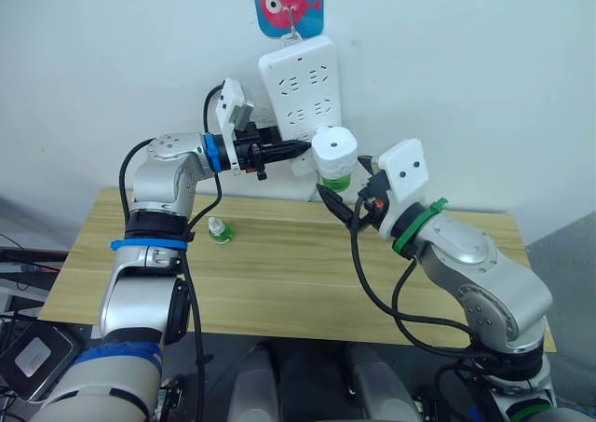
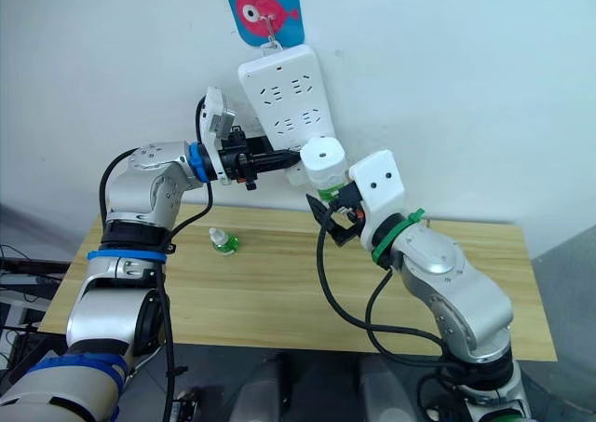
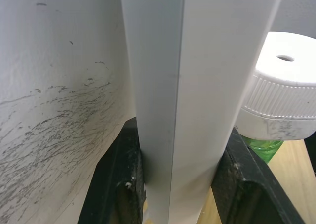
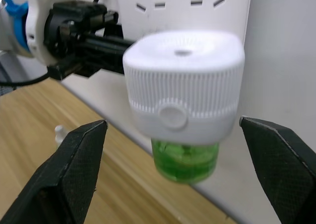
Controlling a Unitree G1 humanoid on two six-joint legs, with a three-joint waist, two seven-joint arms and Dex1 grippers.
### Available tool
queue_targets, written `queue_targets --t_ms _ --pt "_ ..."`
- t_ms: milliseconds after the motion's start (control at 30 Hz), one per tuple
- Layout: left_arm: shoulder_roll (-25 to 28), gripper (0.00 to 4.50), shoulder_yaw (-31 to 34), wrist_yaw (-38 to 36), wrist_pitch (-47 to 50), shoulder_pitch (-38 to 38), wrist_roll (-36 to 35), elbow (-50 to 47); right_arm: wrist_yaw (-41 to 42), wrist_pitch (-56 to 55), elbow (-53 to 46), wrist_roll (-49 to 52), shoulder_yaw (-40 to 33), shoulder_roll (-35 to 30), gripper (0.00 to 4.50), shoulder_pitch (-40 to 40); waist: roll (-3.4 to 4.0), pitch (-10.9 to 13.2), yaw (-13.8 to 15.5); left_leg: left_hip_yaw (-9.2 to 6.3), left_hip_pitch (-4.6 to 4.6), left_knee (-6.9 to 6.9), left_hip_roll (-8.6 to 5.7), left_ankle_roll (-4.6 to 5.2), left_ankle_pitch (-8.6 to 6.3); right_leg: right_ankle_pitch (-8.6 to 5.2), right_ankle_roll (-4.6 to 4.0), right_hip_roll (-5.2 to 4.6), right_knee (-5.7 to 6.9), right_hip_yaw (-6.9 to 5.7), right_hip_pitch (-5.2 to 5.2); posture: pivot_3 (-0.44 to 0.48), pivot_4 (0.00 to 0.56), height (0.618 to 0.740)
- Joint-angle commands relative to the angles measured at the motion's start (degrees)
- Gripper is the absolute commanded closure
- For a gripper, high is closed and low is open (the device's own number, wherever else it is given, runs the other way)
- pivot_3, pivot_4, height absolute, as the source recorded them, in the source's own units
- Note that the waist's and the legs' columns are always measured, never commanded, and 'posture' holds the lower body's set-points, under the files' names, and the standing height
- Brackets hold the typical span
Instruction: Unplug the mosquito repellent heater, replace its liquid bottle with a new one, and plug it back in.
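We see the small white ribbed plastic repellent heater (image 4: 183,93) plugged into the long white wall power strip (image 1: 300,82), its green liquid bottle (image 4: 185,160) half hidden underneath. Our left tool (image 3: 185,184) clamps the strip's edge; our right tool (image 4: 182,177) stands apart around the heater. A spare green bottle (image 1: 219,230) lies on the wooden desk (image 1: 279,273).

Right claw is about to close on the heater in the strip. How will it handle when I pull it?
The heater looks like hollow plastic, so probably light. Its ribbed upper band should help grip, though the rounded smooth lower shell may slip. The green bottle hanging beneath could shift the balance downward. The open right claw straddles it.
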Motion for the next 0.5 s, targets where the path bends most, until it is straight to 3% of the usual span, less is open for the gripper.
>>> queue_targets --t_ms 33,400,500 --pt "-0.73 3.15 -0.28 1.01 -0.45 0.63 -0.79 -2.71 -1.55 -3.41 1.1 -3.57 1.93 0.76 0.0 -2.78 0.0 0.0 -0.01 0.0 0.0 0.01 0.0 0.0 0.0 -0.01 0.01 0.0 0.0 0.0 0.0 -0.101 0.306 0.74" --pt "-2.19 3.15 -0.37 3.93 -0.88 1.39 -1.01 -3.85 -1.84 -6.84 6.86 -8.23 3.58 4.57 0.0 -6.09 0.02 0.01 0.08 -0.5 -0.35 0.14 0.0 -0.01 0.0 0.02 -0.04 -0.01 -0.02 -0.51 -0.04 -0.087 0.298 0.74" --pt "-2.29 3.15 -0.42 4.22 -0.93 1.57 -1.08 -4.05 -1.28 -7.48 6.99 -8.6 3.6 4.62 0.62 -5.99 0.09 0.05 0.06 -0.82 -0.57 0.32 0.01 -0.01 0.0 0.02 -0.06 0.0 0.0 -0.84 -0.06 -0.087 0.298 0.74"
